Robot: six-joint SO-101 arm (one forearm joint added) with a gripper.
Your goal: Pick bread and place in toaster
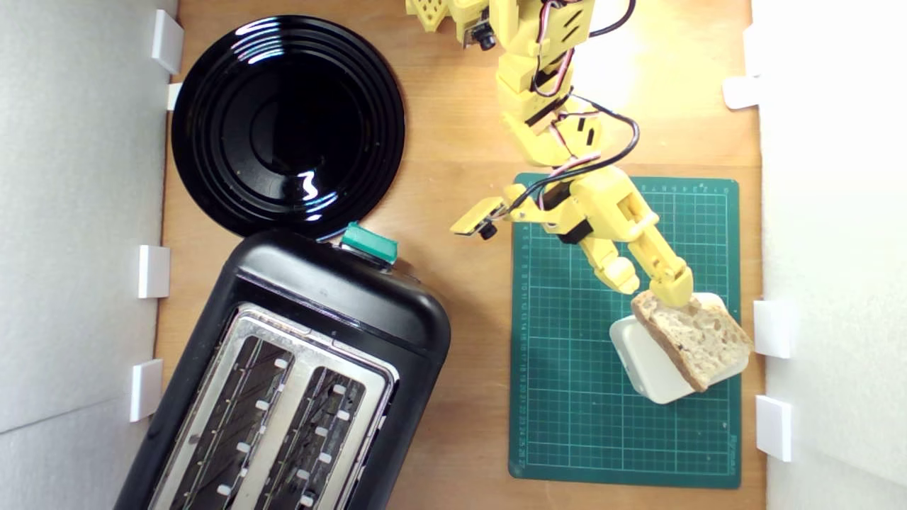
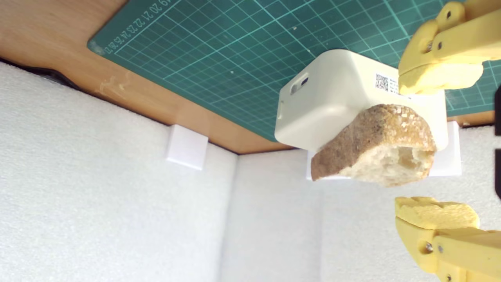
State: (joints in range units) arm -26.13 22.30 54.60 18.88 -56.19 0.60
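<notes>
one holey, brown-crusted bread (image 1: 698,338) slice

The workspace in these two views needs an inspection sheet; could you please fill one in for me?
Surface: wooden table with a green cutting mat on the exterior view's right.
Job's things: bread lies tilted on a white box; toaster at lower left of the exterior view, both slots empty.
Clutter: black plate above the toaster, empty.
Grippers: gripper open, its fingers either side of the bread's near end, gaps visible in the wrist view.
Cables: black and red wires loop along the arm, clear of the table.
Surroundings: white foam walls with white brackets.
</notes>
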